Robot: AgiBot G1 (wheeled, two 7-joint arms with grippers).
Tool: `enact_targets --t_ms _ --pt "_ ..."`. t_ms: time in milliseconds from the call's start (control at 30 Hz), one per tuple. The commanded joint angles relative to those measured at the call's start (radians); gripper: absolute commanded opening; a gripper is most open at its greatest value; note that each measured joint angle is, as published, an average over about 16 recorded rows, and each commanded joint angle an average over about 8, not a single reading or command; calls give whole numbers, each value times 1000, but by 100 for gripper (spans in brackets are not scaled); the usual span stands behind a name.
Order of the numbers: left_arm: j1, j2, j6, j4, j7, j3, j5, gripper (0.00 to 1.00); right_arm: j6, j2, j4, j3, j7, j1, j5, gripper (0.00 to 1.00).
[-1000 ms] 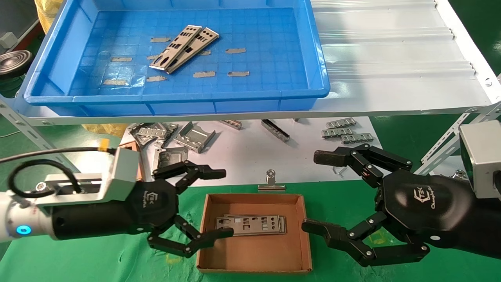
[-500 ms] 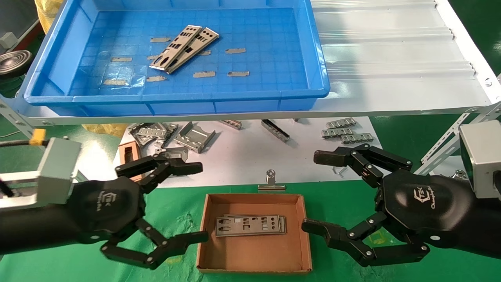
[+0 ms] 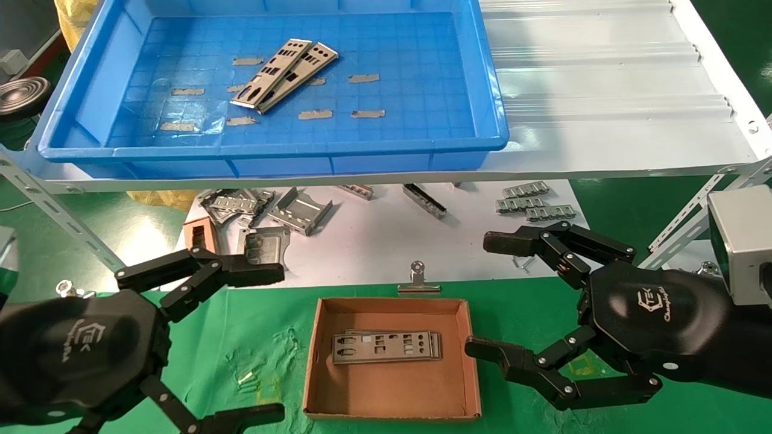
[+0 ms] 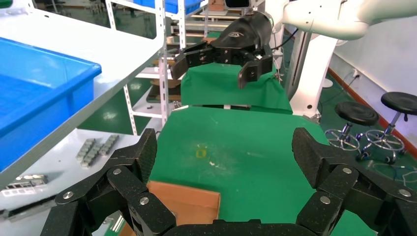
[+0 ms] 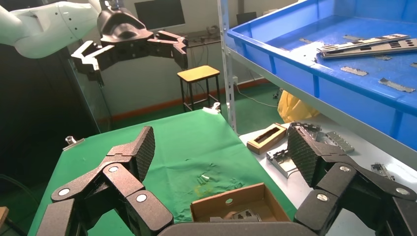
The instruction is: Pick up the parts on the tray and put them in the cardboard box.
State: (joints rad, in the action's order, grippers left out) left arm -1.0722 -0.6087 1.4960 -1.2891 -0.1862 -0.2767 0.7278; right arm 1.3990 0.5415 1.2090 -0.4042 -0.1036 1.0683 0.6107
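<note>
Head view: two thin silver-grey punched metal plates (image 3: 283, 75) lie side by side and slightly overlapped, slanted, in the upper middle of the frame, on the grid floor of the large bright-blue plastic tray (image 3: 494, 120) among beige tape scraps (image 3: 315, 114). More plates of the same kind (image 3: 386, 346) already lie flat in a small stack inside the small brown cardboard box (image 3: 464, 361) at lower centre, on the green cloth of the bench (image 3: 253, 337).

A second ago the left hand (image 3: 274, 345) reached over the box's left wall, its lower finger beside the stacked plates; half a second ago it had drawn back to just left of the box. Now it sits in the lower-left corner of the frame, well apart from the box, spread wide and holding nothing. The stack in the box has not shifted across the three pictures. I read this as a delivery just finished, with the arm pulling back before the next pick; the two plates in the tray are what remains.

Those plates lie well above and right of the left hand in the frame, on the raised shelf, with the tray's near rim between. The right hand (image 3: 485, 295) has not moved: it hangs at lower right, fingers wide and empty, its lower fingertip just beside the box's right wall. In the right wrist view the tray's plates (image 5: 366, 45) show at upper right, far from that hand (image 5: 221, 152).
</note>
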Motion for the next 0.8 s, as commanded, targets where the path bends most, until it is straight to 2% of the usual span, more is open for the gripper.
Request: enact_targets --t_ms 33,800 --pt "10 12 -1 -22 -11 12 -7 100 0 0 0 0 0 0 0 100" --pt "0 0 -2 1 -3 -1 1 100 0 0 0 0 0 0 0 100"
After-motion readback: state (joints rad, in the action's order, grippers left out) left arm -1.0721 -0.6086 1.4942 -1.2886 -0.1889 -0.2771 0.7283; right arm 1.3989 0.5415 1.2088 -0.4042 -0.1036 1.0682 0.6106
